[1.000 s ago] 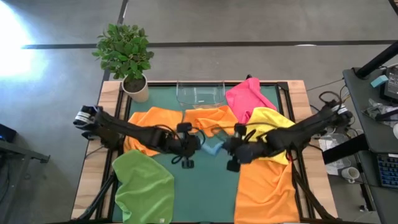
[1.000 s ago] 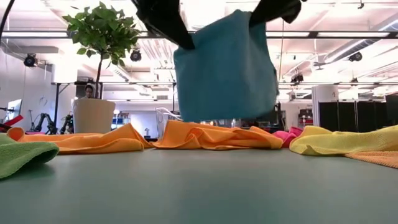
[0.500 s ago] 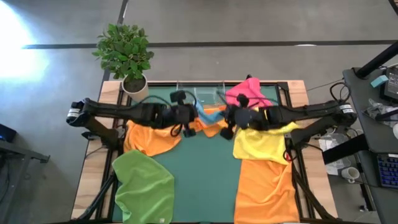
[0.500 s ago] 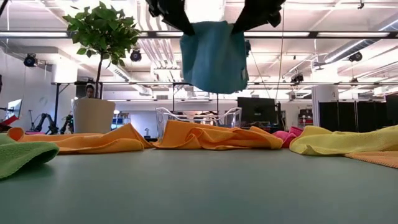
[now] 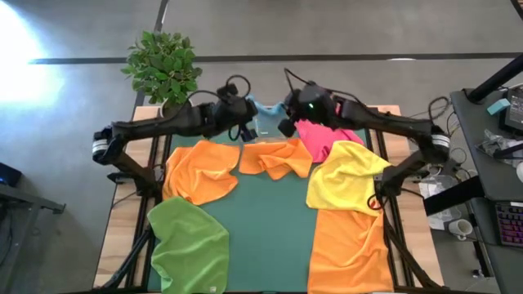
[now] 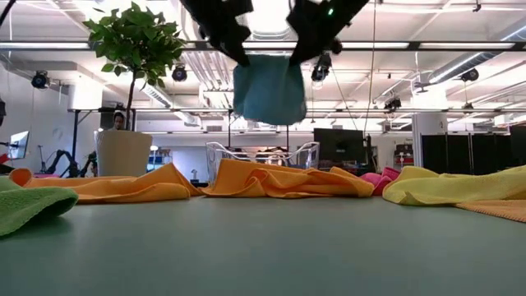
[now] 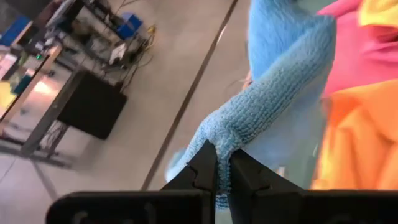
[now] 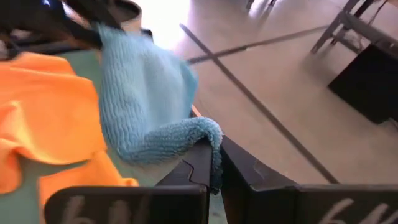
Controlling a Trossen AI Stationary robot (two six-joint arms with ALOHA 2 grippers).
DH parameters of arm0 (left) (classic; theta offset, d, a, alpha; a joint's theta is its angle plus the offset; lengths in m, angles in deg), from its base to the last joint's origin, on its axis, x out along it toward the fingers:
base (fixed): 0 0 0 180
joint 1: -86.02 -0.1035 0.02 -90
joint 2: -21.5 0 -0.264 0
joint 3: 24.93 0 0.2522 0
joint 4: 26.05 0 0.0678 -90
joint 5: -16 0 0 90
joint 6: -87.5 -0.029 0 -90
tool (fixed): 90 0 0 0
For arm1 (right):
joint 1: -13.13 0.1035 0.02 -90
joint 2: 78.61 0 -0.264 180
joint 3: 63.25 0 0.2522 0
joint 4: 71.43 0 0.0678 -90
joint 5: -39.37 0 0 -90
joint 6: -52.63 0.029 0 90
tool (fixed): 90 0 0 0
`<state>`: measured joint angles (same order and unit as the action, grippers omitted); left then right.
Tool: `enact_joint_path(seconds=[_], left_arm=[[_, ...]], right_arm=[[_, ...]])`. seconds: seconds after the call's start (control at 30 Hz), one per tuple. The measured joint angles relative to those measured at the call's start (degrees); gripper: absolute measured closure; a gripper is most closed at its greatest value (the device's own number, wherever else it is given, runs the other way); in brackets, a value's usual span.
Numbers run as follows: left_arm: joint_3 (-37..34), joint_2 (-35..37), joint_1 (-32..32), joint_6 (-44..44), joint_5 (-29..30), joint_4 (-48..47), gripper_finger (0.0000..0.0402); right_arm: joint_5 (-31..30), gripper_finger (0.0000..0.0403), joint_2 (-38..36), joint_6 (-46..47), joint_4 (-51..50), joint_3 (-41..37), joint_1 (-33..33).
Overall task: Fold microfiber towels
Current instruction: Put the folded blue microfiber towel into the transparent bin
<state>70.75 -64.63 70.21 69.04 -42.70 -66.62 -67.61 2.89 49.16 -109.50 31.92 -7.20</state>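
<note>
A light blue microfiber towel hangs in the air over the table's far edge, above the clear tray. My left gripper and my right gripper are both shut on it, one at each upper corner, close together. The low view shows the towel as a short hanging rectangle between the two grippers. Other towels lie flat or rumpled on the green mat: two orange, pink, yellow, a third orange and green. My left gripper pinches a bunched upper corner of the blue towel between its two fingers, coming from the table's left and slanting down. The towel hangs below, clear of the table. My right gripper pinches the other bunched upper corner between its two fingers, coming from the table's right and slanting down. The cloth droops over the fingertips and hangs slack, clear of the table.
A potted plant stands at the far left corner, close to my left arm. The tray sits at the middle of the far edge, beneath the hanging towel. Bare green mat lies in the centre and near the front.
Both grippers have swung from over the table's centre toward the far edge and risen, staying about as far apart. They stayed shut on the blue towel, which has gone with them and now hangs above the tray, higher than before.
</note>
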Motion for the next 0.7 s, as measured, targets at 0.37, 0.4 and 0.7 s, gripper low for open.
enact_joint_path(seconds=[0.37,0.4,0.7], left_arm=[[-1.3,-6.2,-11.0,-0.5,-10.8,1.1,0.04],[-1.3,-7.0,-11.4,-0.5,-11.6,1.0,0.04],[-0.8,-13.7,-14.1,-9.0,-12.8,0.9,0.04]], right_arm=[[7.9,0.0392,13.1,-0.2,-1.1,8.1,-8.7],[8.7,0.0392,14.1,-0.2,-1.2,8.8,-9.1],[9.9,0.0392,20.7,-0.6,-2.1,12.1,-13.1]])
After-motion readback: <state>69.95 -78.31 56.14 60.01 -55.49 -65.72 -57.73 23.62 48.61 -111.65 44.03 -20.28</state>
